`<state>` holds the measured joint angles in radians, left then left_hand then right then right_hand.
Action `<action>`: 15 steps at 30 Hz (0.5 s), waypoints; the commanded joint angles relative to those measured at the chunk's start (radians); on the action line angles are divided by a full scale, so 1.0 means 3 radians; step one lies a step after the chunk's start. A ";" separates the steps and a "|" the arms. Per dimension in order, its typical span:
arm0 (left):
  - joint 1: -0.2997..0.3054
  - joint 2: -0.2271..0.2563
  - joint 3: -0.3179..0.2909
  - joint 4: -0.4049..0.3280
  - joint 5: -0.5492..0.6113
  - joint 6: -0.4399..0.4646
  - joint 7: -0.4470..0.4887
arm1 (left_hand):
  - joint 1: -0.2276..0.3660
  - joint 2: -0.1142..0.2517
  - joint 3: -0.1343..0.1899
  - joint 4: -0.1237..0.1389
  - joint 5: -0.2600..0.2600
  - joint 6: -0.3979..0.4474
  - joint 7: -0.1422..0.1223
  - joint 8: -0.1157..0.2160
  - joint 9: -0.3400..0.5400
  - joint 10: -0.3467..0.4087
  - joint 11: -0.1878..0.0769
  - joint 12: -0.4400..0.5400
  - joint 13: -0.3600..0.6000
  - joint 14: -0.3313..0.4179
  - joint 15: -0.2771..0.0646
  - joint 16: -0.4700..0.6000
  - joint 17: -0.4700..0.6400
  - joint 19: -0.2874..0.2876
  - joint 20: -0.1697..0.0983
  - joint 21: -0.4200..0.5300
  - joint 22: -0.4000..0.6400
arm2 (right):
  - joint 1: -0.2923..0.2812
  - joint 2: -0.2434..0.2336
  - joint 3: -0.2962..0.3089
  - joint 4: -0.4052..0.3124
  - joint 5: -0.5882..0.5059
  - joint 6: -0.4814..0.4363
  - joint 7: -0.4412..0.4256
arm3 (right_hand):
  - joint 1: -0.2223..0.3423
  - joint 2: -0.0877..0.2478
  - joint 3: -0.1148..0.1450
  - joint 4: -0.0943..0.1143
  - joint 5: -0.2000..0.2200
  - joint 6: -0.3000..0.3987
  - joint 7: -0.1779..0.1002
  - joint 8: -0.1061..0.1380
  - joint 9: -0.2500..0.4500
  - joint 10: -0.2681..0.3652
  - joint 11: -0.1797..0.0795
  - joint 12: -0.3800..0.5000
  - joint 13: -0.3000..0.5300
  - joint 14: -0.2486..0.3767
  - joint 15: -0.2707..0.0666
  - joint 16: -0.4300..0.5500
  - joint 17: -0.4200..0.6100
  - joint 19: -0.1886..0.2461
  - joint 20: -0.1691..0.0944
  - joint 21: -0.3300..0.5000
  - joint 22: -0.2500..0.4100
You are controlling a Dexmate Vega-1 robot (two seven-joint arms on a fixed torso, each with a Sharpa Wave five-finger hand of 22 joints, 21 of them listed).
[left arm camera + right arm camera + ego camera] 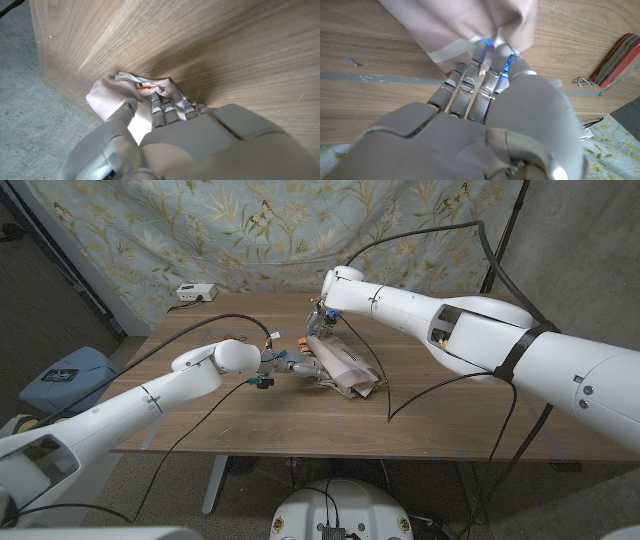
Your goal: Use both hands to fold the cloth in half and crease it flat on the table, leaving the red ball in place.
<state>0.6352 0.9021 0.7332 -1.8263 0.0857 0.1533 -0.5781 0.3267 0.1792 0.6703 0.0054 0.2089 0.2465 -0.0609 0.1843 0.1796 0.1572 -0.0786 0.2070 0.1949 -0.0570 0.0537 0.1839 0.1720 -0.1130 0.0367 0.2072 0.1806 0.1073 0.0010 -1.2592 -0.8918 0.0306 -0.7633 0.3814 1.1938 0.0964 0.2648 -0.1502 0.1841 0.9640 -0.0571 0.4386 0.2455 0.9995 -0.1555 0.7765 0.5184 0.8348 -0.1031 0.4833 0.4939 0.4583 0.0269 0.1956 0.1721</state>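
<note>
A pale pink-beige cloth [345, 367] lies bunched and partly lifted at the middle of the wooden table [200, 420]. My right hand [325, 320] holds its far edge from above; in the right wrist view the fingertips [492, 50] pinch a fold of the cloth [470, 20]. My left hand [292, 367] reaches in from the left at the cloth's near side. In the left wrist view its fingers [160, 105] and thumb close on the cloth's [107, 95] edge, with a small orange part [145, 87] beside them.
A red folding pocket tool [615, 62] with a key ring [582, 81] lies on the table near my right hand. A white box [195, 293] sits at the far left corner. Black cables [400, 395] trail over the table's right half.
</note>
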 commanded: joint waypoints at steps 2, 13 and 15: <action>0.0130 0.0175 -0.0176 -0.0289 -0.0234 0.0211 0.0117 | 0.0021 0.0001 -0.0011 -0.0008 -0.0018 0.0016 -0.0008 0.0009 0.0018 0.0009 0.0014 0.0005 -0.0001 -0.0014 0.0011 -0.0003 0.0001 -0.0018 -0.0003 -0.0017 -0.0007 | -0.0044 0.0220 0.0110 0.0486 -0.0096 0.0167 0.0041 | -0.0034 0.0010 -0.0011 0.0011 -0.0004 0.0003 -0.0013 0.0019 0.0013 -0.0021 0.0008 -0.0011 0.0002 0.0018 -0.0380 -0.0023 0.0008 -0.0004 0.0009 0.0000 0.0001; 0.0170 0.0292 -0.0250 -0.0508 -0.0356 0.0361 0.0118 | 0.0020 0.0003 -0.0018 -0.0008 -0.0017 0.0002 0.0000 0.0004 0.0018 0.0005 0.0021 0.0004 -0.0001 -0.0013 0.0019 -0.0002 0.0002 -0.0024 0.0003 -0.0018 -0.0007 | -0.0036 0.0208 0.0146 0.0495 -0.0107 0.0181 0.0199 | -0.0129 0.0000 -0.0037 0.0047 -0.0014 -0.0116 0.0038 -0.0029 0.0010 -0.0157 0.0085 -0.0098 -0.0048 -0.0085 -0.0291 -0.0110 -0.0004 -0.0045 0.0031 -0.0013 0.0002; 0.0174 0.0312 -0.0269 -0.0537 -0.0388 0.0357 0.0113 | 0.0019 0.0003 -0.0020 -0.0008 -0.0017 0.0000 0.0001 0.0003 0.0018 0.0004 0.0021 0.0004 -0.0001 -0.0013 0.0019 -0.0002 0.0002 -0.0026 0.0007 -0.0019 -0.0007 | -0.0039 0.0196 0.0146 0.0460 -0.0113 0.0183 0.0221 | -0.0161 -0.0004 -0.0048 0.0058 -0.0014 -0.0178 0.0065 -0.0054 0.0011 -0.0196 0.0122 -0.0125 -0.0066 -0.0109 -0.0284 -0.0131 -0.0008 -0.0057 0.0040 -0.0015 0.0002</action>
<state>0.6733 0.9584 0.6822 -1.9203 0.0055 0.2271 -0.5490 0.3267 0.1792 0.6672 0.0024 0.2089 0.2465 -0.0609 0.1843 0.1841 0.1572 -0.0786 0.2070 0.1948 -0.0570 0.0536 0.1838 0.1721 -0.1144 0.0354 0.2033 0.1767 0.0942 0.0556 -1.2235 -0.7655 0.0040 -0.7238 0.4025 1.1574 0.0976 0.2511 -0.1363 0.1844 0.9272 -0.0417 0.4287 0.2463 0.9526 -0.1272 0.7460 0.5017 0.8064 -0.0952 0.4491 0.4915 0.4473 0.0376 0.1921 0.1719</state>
